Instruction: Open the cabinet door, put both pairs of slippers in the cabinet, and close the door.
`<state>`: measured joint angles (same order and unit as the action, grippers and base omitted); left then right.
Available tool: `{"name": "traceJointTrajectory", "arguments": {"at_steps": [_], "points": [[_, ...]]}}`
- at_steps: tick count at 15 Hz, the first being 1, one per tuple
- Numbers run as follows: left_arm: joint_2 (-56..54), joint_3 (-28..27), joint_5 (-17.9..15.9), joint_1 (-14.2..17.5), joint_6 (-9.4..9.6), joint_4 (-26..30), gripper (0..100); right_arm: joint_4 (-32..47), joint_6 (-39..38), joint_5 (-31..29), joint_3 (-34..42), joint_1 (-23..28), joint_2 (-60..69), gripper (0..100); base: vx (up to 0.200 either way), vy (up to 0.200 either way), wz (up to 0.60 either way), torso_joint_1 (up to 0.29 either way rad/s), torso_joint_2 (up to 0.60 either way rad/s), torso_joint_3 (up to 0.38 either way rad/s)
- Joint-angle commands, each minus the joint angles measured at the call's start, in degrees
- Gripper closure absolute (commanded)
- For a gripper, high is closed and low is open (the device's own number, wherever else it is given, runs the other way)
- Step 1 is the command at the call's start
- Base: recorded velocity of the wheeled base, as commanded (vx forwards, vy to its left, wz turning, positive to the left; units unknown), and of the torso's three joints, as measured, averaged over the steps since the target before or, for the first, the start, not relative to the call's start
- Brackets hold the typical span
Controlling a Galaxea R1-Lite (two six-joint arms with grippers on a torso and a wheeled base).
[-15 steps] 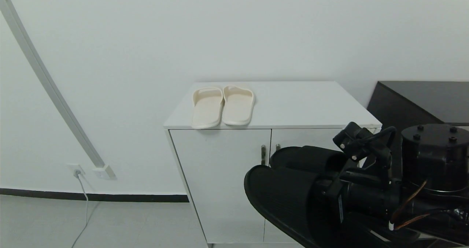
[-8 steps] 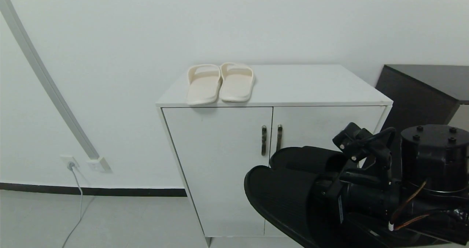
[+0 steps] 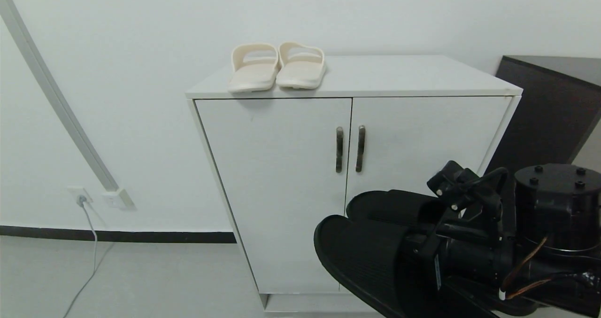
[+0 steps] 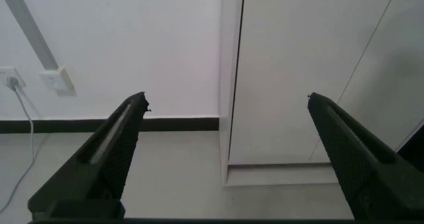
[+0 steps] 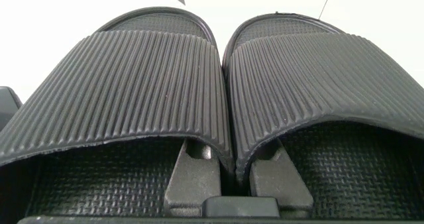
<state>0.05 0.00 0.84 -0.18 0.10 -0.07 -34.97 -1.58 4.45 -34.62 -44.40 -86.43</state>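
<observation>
White wall [image 3: 141, 50] backs a white cabinet [image 3: 281, 191] with both doors shut; the cream slippers [image 3: 277, 67] sit side by side on its top, near the left end. Right gripper [image 5: 233, 176] is clamped on the inner edges of the black slippers [image 3: 375, 247], held before the right door. Left gripper [image 4: 226, 98] is spread wide with nothing in it, facing the cabinet's bottom left corner from well back.

Pair of black slippers [image 5: 146, 85], ribbed over the top, cross-hatched inside. Plain cream slippers [image 3: 296, 69]. White cabinet [image 3: 277, 177], dark grey handles [image 3: 339, 149]
</observation>
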Motion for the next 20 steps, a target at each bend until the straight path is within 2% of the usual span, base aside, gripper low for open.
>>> {"name": "traceJointTrajectory", "arguments": {"at_steps": [1, 8, 14, 16, 18, 20], "points": [[0.04, 0.00, 0.04, 0.01, -0.01, -0.01, 0, -0.01, 0.00, -0.06, 0.08, -0.07, -0.14, 100, 0.000, 0.000, 0.00, -0.100, 0.45, 0.354], [0.04, 0.00, 0.04, 0.01, 0.25, -0.01, 0, -0.09, 1.41, 0.03, 0.52, 0.01, -0.32, 100, 0.000, 0.000, 0.00, -0.039, 0.39, 0.352], [0.92, 0.00, -0.05, -0.17, 0.25, -0.01, 0, -0.09, 1.50, 0.03, 0.96, 0.10, -0.14, 100, 0.000, 0.000, 0.00, 0.000, 0.03, 0.026], [5.93, 0.00, -0.14, -1.31, -0.45, -0.01, 0, -0.27, 1.41, 0.12, 0.96, 0.19, -0.14, 100, 0.000, 0.000, 0.00, 0.000, 0.00, 0.000], [5.93, 0.00, -0.14, -1.49, -0.27, -0.01, 0, -0.45, 1.41, 0.21, 1.84, 0.19, -0.14, 100, 0.000, 0.000, 0.00, 0.000, 0.00, 0.000], [5.31, -0.09, -0.31, -3.33, -0.27, -0.19, 0, -1.50, 1.58, 0.12, 2.54, 0.19, -0.23, 100, 0.000, 0.000, 0.00, 0.000, 0.00, 0.000]]}}
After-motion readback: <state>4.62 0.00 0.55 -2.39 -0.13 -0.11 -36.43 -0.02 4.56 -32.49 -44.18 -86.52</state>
